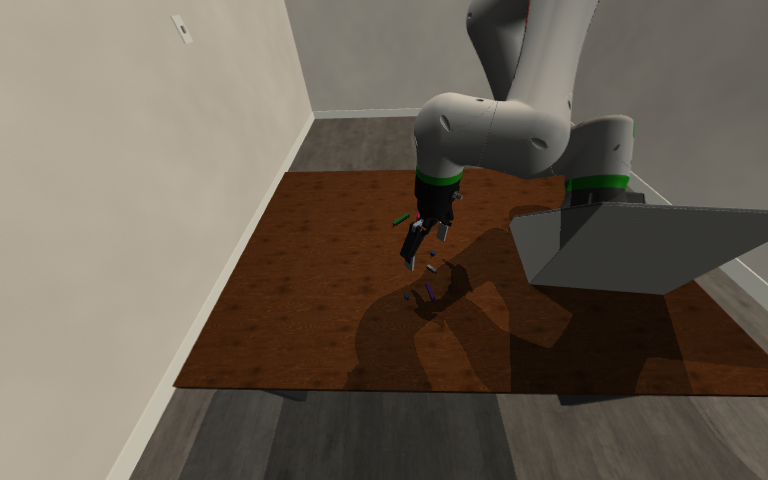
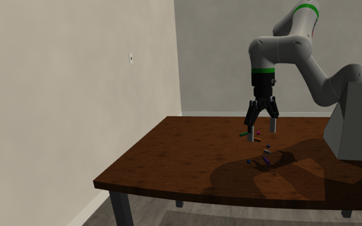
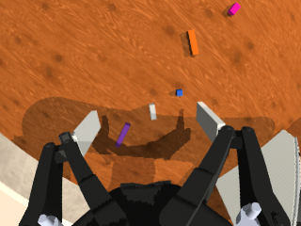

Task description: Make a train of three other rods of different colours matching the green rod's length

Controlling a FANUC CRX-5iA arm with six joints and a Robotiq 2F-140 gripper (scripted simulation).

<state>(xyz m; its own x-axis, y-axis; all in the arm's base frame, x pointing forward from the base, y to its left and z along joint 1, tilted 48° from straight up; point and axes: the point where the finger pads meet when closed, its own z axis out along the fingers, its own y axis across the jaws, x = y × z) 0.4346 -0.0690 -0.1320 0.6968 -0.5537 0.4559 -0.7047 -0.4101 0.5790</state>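
Several small rods lie flat on the brown table. A second blue rod point(image 2: 248, 161) lies left of the purple rod point(image 2: 266, 160) and is hidden in the wrist view. My gripper point(image 2: 261, 131) is open and empty. It hangs above the table, over the stretch between the orange rod point(image 2: 257, 139) and the grey rod point(image 2: 267, 151).
The robot's grey base block point(image 2: 347, 125) stands at the table's right side. A wall runs along the table's left edge. The arm's shadow covers the purple rod and the nearer blue rod.
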